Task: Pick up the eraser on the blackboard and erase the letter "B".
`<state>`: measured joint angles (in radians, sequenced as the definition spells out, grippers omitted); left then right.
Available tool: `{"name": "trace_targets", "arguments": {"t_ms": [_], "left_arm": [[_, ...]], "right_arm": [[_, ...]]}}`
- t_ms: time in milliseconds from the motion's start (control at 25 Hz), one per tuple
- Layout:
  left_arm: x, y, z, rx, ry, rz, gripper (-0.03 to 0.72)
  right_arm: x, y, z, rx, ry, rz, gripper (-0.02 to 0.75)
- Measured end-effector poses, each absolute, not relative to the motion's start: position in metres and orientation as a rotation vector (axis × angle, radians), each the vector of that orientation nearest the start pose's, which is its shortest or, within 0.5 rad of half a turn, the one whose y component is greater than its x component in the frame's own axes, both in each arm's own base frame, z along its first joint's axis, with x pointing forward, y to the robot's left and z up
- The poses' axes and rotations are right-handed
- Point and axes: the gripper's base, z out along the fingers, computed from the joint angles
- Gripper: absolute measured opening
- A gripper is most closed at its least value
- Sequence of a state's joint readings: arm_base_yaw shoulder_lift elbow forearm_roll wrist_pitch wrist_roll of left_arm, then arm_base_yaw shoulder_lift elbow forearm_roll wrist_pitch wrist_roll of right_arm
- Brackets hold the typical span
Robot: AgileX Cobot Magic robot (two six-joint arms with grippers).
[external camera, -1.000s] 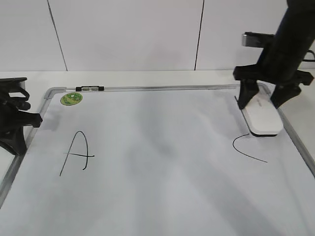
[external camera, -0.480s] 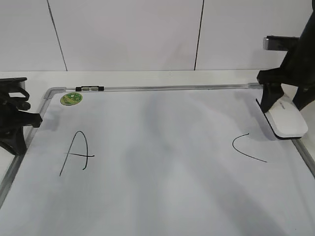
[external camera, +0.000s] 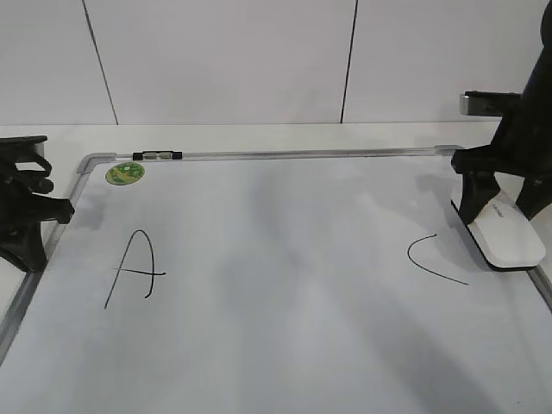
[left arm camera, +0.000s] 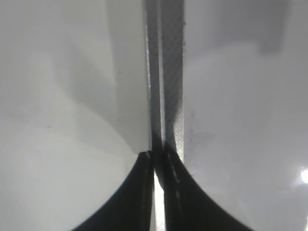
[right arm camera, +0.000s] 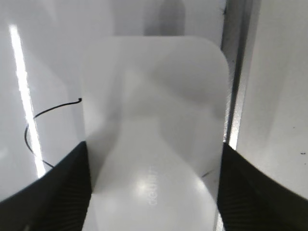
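Observation:
The blackboard [external camera: 285, 259] lies flat on the table, and its surface also shows in the right wrist view [right arm camera: 48, 57]. The white eraser [external camera: 509, 237] is just above it by the right frame, just right of the black "C" [external camera: 431, 259]. My right gripper [external camera: 502, 210] is shut on the eraser [right arm camera: 154, 134], with one finger on each long side. The "C" [right arm camera: 36, 130] also shows in the right wrist view, left of the eraser. A black "A" [external camera: 134, 267] is at the left. No letter "B" shows anywhere. My left gripper [external camera: 39, 216] is shut and empty over the board's left frame [left arm camera: 168, 72].
A round green magnet [external camera: 125, 172] sits at the board's far left corner. A small black and silver piece [external camera: 158, 155] lies on the top frame. A white wall stands behind the table.
My right gripper has carried the eraser to the right, from just above the "C" to the board's right frame. The left arm has not moved.

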<state>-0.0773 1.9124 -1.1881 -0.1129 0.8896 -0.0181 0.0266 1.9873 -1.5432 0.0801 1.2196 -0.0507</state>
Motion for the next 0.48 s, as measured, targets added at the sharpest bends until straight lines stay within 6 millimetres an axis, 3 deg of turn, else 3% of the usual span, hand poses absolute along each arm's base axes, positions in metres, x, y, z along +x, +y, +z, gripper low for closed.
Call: {"name": "trace_targets", "arguments": {"t_ms": [480], "left_arm": [[0.3481,-0.0350,0.1541,-0.015,3.099,-0.141,0.017]], "right_arm": [[0.3914,0.0136,0.2077,-0.104,3.145,0.055,0.537]]}}
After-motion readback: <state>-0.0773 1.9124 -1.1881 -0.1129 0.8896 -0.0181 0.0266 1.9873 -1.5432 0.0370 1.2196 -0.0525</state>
